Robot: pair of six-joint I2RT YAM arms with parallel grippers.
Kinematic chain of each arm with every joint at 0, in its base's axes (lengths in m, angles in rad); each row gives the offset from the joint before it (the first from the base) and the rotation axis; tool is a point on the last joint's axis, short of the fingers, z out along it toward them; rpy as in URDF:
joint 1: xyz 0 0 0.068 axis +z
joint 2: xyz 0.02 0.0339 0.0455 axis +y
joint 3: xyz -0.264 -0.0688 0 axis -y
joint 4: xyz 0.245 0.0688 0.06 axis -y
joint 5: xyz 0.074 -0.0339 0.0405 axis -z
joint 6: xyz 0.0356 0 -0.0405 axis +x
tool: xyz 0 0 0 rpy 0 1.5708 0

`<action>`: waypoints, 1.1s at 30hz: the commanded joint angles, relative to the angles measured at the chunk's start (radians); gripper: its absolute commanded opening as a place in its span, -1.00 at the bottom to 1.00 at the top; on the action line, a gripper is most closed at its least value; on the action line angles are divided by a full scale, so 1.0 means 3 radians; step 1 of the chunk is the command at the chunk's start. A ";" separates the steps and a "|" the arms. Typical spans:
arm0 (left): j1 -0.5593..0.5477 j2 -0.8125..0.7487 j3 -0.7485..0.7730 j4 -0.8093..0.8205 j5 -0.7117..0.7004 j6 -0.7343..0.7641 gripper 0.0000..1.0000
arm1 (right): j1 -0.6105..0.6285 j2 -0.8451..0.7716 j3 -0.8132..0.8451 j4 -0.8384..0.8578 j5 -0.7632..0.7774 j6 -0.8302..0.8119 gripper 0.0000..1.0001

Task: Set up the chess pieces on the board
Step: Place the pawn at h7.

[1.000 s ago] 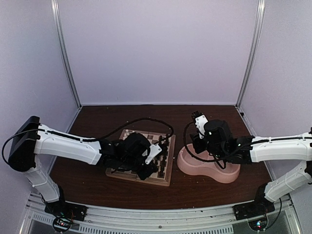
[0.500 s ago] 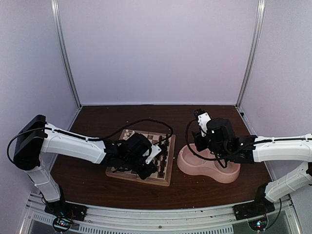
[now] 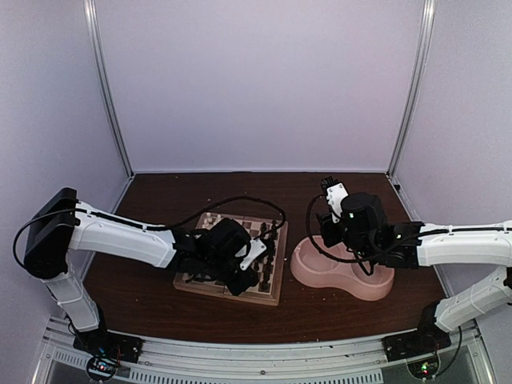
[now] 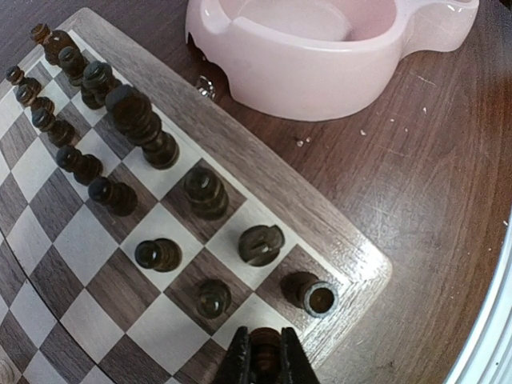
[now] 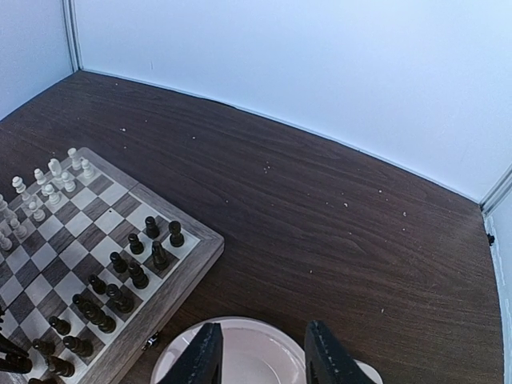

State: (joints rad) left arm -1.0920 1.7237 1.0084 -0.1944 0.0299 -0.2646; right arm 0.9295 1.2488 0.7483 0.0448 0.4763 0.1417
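**Left wrist view, bottom edge.** Your left gripper (image 4: 261, 362) is clamped on one dark piece (image 4: 265, 342), whose rounded top shows between the two black fingertips (image 4: 240, 362). The piece stands upright, its long axis running along the fingers toward the camera. The coming move is therefore probably a straight lowering and release, with no turning. The board (image 4: 344, 248) lies directly beneath the tool. The held piece hangs over the square just inward of the corner piece (image 4: 320, 298), at the open end of the inner row of dark chess pieces (image 4: 112, 196) (whether its base already touches the wood cannot be told from here). Neighbours stand just beside that square, so you should expect little room for the fingers as they part. **Right wrist view.** Your right gripper (image 5: 265, 360) is released, its fingers apart with nothing between them. It hangs above the pink bowl (image 4: 312, 76), well apart from the board, so the left arm is plainly the nearer one. The cream pieces (image 5: 48, 180) stand along the board's opposite side.
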 commanded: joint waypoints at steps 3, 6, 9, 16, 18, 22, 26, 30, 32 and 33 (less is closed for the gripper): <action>0.0016 0.0089 0.0125 -0.0048 0.0035 -0.0050 -0.83 | -0.0011 -0.0077 -0.0045 -0.0022 0.0093 0.0014 -0.24; 0.0020 0.0105 0.0131 -0.0065 0.0029 -0.0052 -0.82 | -0.0015 -0.0074 -0.0041 -0.0023 0.0099 0.0013 -0.23; 0.0015 0.0106 0.0131 -0.0073 0.0014 -0.0051 -0.80 | -0.0012 -0.0072 -0.0040 -0.0030 0.0109 0.0020 -0.22; 0.0015 0.0118 0.0136 -0.0077 0.0018 -0.0056 -0.69 | -0.0015 -0.0062 -0.0030 -0.0047 0.0115 0.0024 -0.22; 0.0015 0.0118 0.0133 -0.0082 0.0018 -0.0062 -0.63 | -0.0015 -0.0067 -0.0030 -0.0052 0.0126 0.0024 -0.21; 0.0015 0.0123 0.0131 -0.0081 0.0025 -0.0064 -0.62 | -0.0015 -0.0062 -0.0030 -0.0051 0.0127 0.0024 -0.21; 0.0015 0.0129 0.0136 -0.0084 0.0033 -0.0070 -0.62 | -0.0015 -0.0067 -0.0030 -0.0056 0.0127 0.0028 -0.21; 0.0015 0.0125 0.0136 -0.0087 0.0052 -0.0077 -0.63 | -0.0013 -0.0067 -0.0030 -0.0057 0.0128 0.0027 -0.21; 0.0015 0.0122 0.0136 -0.0086 0.0074 -0.0080 -0.71 | -0.0015 -0.0068 -0.0030 -0.0060 0.0129 0.0024 -0.21; 0.0018 0.0124 0.0140 -0.0088 0.0082 -0.0079 -0.73 | -0.0012 -0.0067 -0.0030 -0.0060 0.0133 0.0030 -0.20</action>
State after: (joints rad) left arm -1.0920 1.7470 1.0233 -0.2333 0.0334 -0.2817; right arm 0.9295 1.2484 0.7479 0.0383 0.4923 0.1421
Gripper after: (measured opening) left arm 0.153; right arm 0.397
